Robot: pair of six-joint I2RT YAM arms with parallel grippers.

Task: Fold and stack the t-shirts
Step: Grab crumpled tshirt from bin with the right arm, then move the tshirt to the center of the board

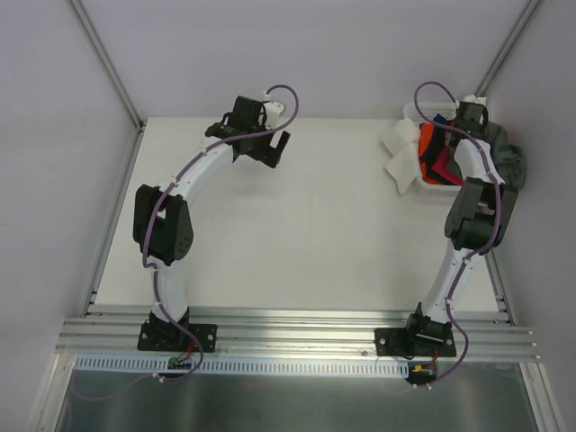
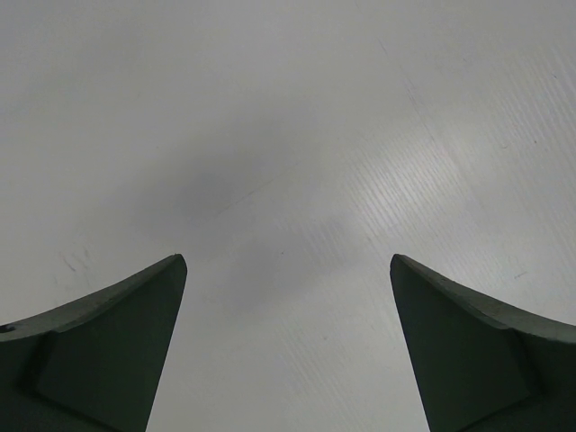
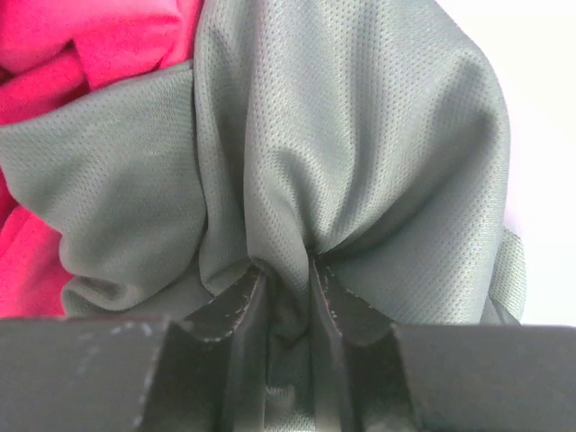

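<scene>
Right gripper (image 3: 288, 270) clamps a bunched fold of the grey t-shirt (image 3: 360, 162), probably light and limp; left gripper (image 2: 286, 263) spread, empty.

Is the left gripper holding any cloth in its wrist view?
No, the left gripper is open, with only the white table showing between its fingers.

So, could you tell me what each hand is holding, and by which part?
The right hand pinches a bunched fold of the grey shirt; the left hand holds nothing.
</scene>
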